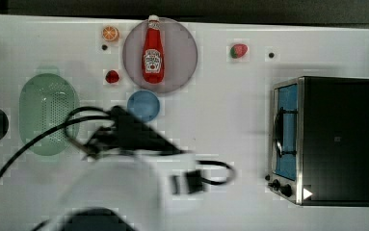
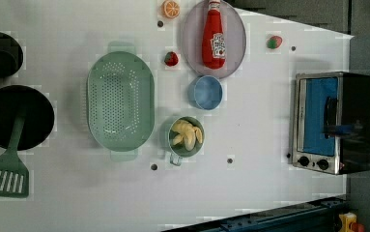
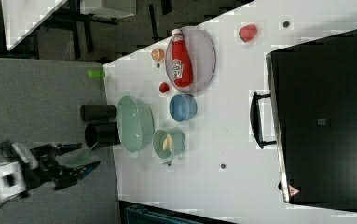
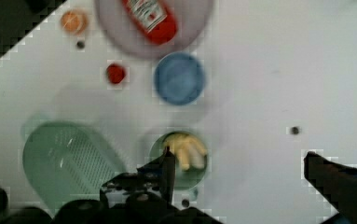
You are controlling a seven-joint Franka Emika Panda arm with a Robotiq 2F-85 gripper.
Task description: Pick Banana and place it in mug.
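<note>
- Nearest the wrist camera are the two dark fingers (image 4: 169, 170) of the gripper (image 4: 241, 163), spread wide with nothing between them and touching nothing.
- Between and beyond those fingers, on the white worktop (image 4: 269, 70), stands the mug (image 4: 180, 161), and the banana (image 4: 185, 150) already lies inside it as a pale yellow lumpy shape.
- In the left view the banana (image 2: 186, 134) fills much of the mug (image 2: 186, 137), its long axis running roughly from 11 o'clock to 5 o'clock across the mouth; the mug's small handle points toward 7 o'clock.
- From the mug in the left view, the colander (image 2: 120, 100) sits touching or just beside it at 9 o'clock, and the blue cup (image 2: 206, 92) is near at 1 o'clock.
- In the right view the gripper (image 3: 80, 161) hangs well apart from the mug (image 3: 169, 142), off the worktop's edge at about 9 o'clock from it.
- Judged from this, the placing looks done; the mug lies below and ahead of the empty gripper, so any coming move would be a retreat, not a grasp.
</note>
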